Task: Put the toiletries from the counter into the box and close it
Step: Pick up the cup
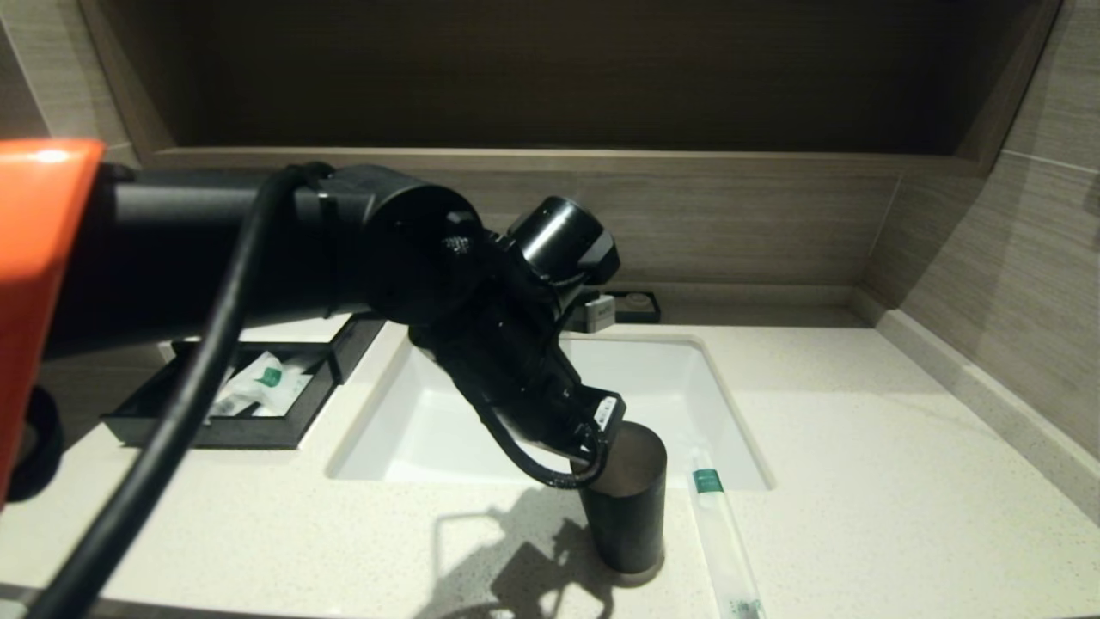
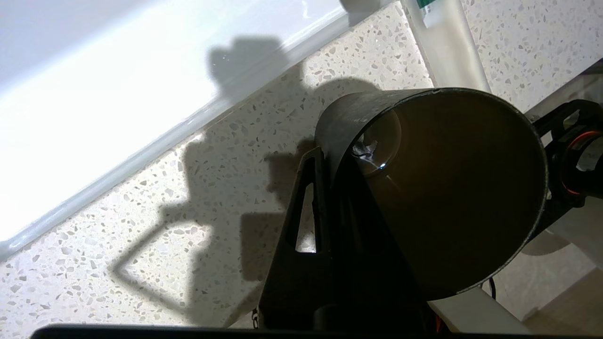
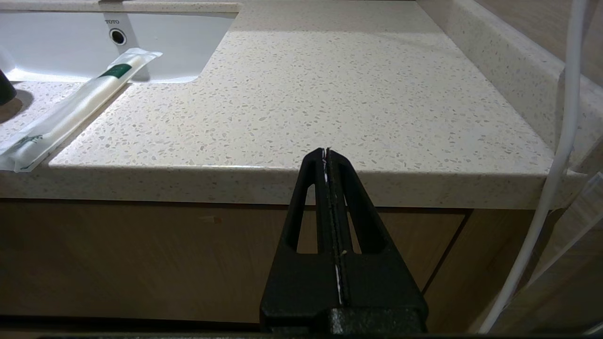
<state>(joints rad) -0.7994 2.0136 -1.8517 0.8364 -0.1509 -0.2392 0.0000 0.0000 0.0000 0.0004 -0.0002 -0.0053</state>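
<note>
One long translucent sachet point(image 1: 720, 533) with a green label lies on the cream speckled counter point(image 1: 859, 447), just right of the dark cylindrical cup point(image 1: 626, 507). It also shows in the left wrist view point(image 2: 447, 52) and the right wrist view point(image 3: 80, 103). My left gripper point(image 1: 601, 430) is shut on the cup's rim point(image 2: 330, 155), one finger outside the wall and one inside. The black box point(image 1: 215, 425) at the far left has its drawer open with sachets point(image 1: 258, 387) inside. My right gripper point(image 3: 326, 153) is shut and empty, in front of the counter's front edge.
The white sink basin point(image 1: 481, 413) lies between the box and the cup. A small black soap dish point(image 1: 636, 305) stands behind the sink. My left arm reaches across the sink and hides part of the box. A raised ledge runs along the wall on the right.
</note>
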